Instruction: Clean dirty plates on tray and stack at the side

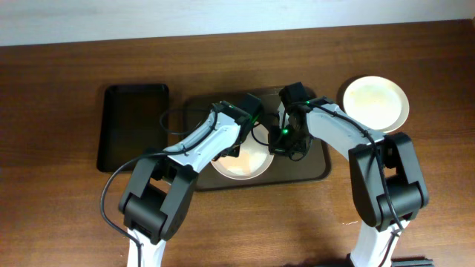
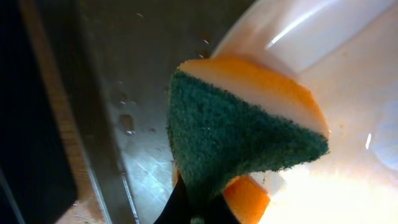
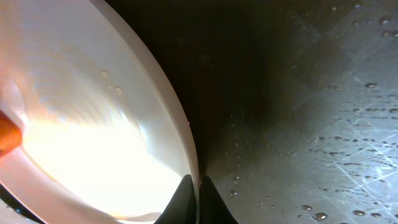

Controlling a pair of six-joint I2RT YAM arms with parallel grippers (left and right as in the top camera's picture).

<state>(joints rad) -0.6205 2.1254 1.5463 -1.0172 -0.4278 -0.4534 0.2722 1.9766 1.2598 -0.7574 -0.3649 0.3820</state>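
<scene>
In the left hand (image 2: 194, 210), sponge (image 2: 239, 140) on plate (image 2: 354, 87)

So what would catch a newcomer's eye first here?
The green-and-orange sponge, pinched in the left gripper, against the white plate in the wet centre tray. The right gripper grips that plate's rim, and a second plate sits alone at far right.

Brown wooden table (image 1: 59, 222), black rectangular tray (image 1: 132, 126) on its left part, pale wall (image 1: 148, 15) beyond

Two plates (image 1: 241, 166) (image 1: 375, 103), two trays (image 1: 133, 126) (image 1: 313, 167), one sponge (image 2: 239, 140)
</scene>
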